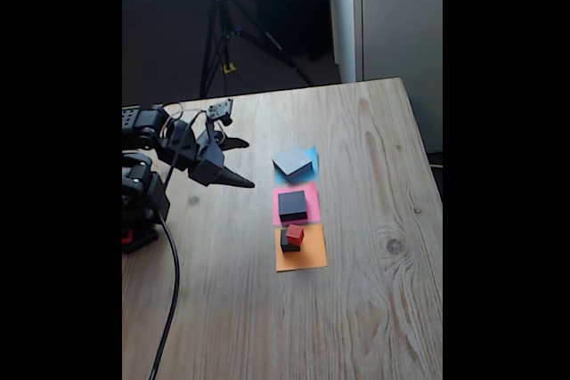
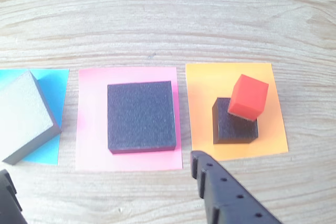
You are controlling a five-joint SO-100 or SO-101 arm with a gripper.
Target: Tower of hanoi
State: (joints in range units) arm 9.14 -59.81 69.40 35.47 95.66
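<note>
So the hand is hanging over the left part of the tabletop in the fixed view, fingers spread fairly wide and nothing between them. It sits well apart from the blocks, with its tips aimed right toward the row of paper squares.

In that view the row runs from far to near:
- the wide flat grey block on the blue paper, turned a bit and hanging off the paper's edge
- the medium black block sitting square on the pink paper
- the small dark grey block on the orange paper, with the tiny red cube on top of it

The wrist view looks down on the same row running left to right, grey block, black block, then the dark grey block with the red cube. The cube sits off-center, overhanging the far right corner of the block under it and twisted a little.

My guess is the red cube goes next, since it's the top piece. In the wrist view it's ahead and to the right of the dark finger poking in from the bottom. So the hand would need to swing toward the orange end and reach out. The cube has no long axis, but its twist matters for lining up the fingers.

No brands, labels or writing I can read anywhere.
</note>
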